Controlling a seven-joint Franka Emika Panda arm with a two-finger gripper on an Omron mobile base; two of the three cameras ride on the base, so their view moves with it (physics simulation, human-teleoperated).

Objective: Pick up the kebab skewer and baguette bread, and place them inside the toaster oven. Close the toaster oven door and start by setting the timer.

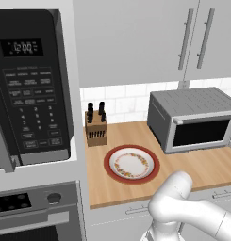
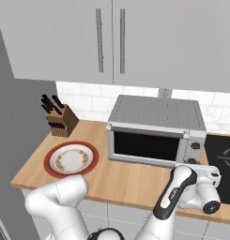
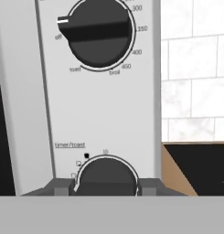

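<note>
Grey toaster oven (image 3: 99, 114), lower knob (image 3: 106, 176) labelled "timer/toast", claw (image 3: 106, 188) closed around it, upper dial (image 3: 98, 33) at "off"

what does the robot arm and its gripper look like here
The arm is made of glossy white rounded segments, with dark bands and a dark disc at the joints near the wrist. The gripper has two small dark grey, blocky finger tips. No cables are visible.
</note>
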